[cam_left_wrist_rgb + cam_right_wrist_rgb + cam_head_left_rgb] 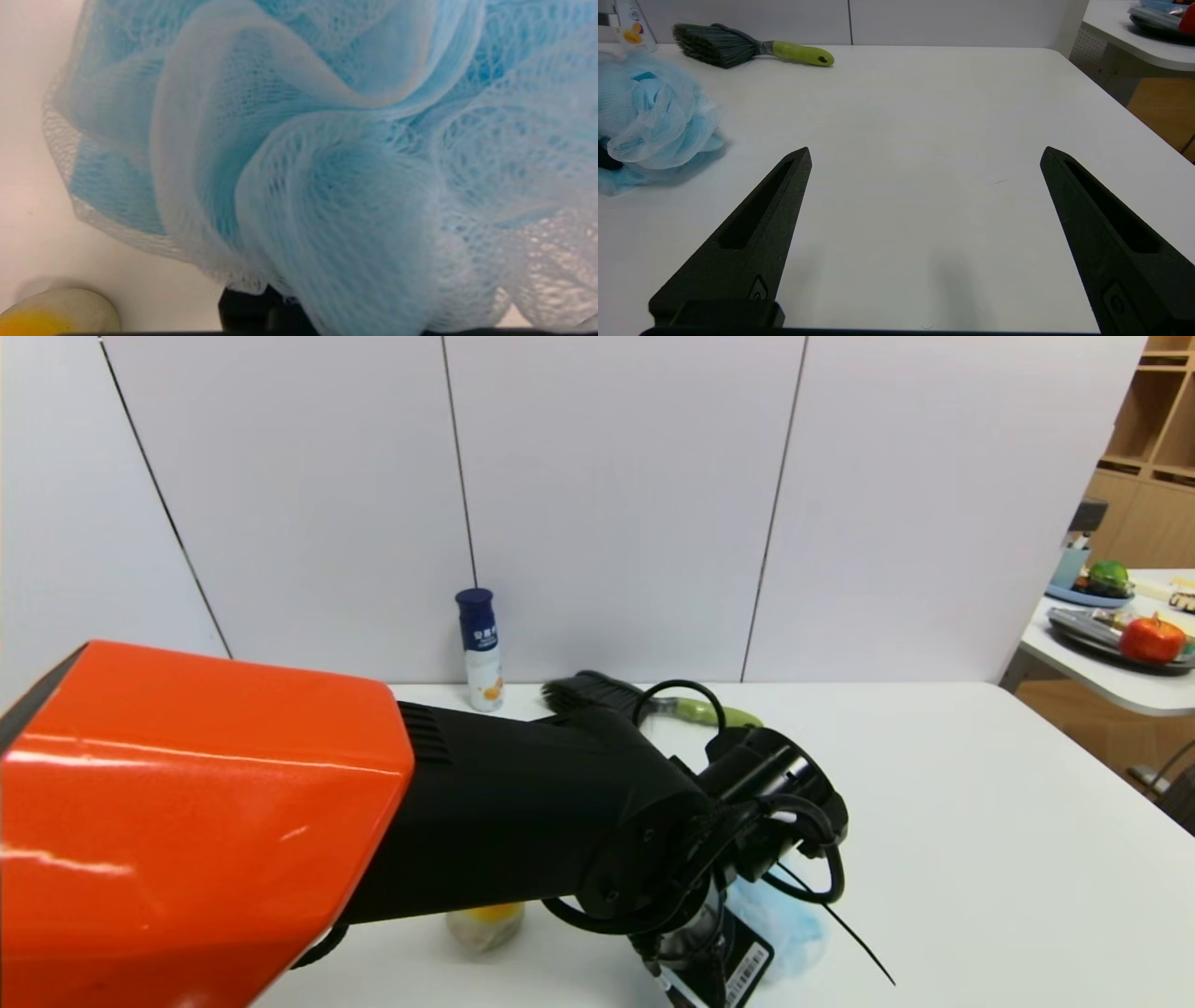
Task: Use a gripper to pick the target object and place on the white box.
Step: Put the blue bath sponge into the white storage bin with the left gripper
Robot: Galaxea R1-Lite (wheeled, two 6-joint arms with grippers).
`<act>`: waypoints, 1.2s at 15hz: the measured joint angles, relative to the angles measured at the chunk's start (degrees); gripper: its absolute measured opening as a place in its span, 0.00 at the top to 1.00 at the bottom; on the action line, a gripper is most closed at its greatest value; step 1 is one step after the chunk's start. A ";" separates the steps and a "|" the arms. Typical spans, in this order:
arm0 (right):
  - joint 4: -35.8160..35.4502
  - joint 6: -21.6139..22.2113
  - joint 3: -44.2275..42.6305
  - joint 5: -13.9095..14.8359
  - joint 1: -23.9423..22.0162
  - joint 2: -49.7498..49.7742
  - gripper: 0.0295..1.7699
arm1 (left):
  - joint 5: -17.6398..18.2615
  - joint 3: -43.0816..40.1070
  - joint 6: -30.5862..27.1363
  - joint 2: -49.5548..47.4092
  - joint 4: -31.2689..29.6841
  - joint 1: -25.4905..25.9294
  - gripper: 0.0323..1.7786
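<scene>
We are at the grasping step: our left hand (275, 310) pinches the blue bath pouf (327, 163); next we need a straight, gentle lift.

White tabletop (934, 859): spray can (481, 653) upright near back panel, green-handled brush (714, 712) beside it, blue mesh pouf (668, 116), egg-shaped lump (485, 926)

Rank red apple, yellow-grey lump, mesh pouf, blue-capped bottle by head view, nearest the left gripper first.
1. Mesh pouf, at the left gripper
2. Yellow-grey lump, left
3. Blue-capped bottle, back left
4. Red apple, far right
</scene>
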State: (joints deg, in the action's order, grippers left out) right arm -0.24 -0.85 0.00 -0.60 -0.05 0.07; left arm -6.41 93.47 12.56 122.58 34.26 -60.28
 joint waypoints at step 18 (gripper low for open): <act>0.02 0.01 0.00 0.02 0.02 0.00 0.04 | -6.38 -5.10 -3.58 -18.36 -20.64 13.87 0.80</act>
State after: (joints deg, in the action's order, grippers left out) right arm -0.22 -0.84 0.00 -0.57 -0.02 0.07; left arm -12.79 88.37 8.97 104.22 13.62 -46.41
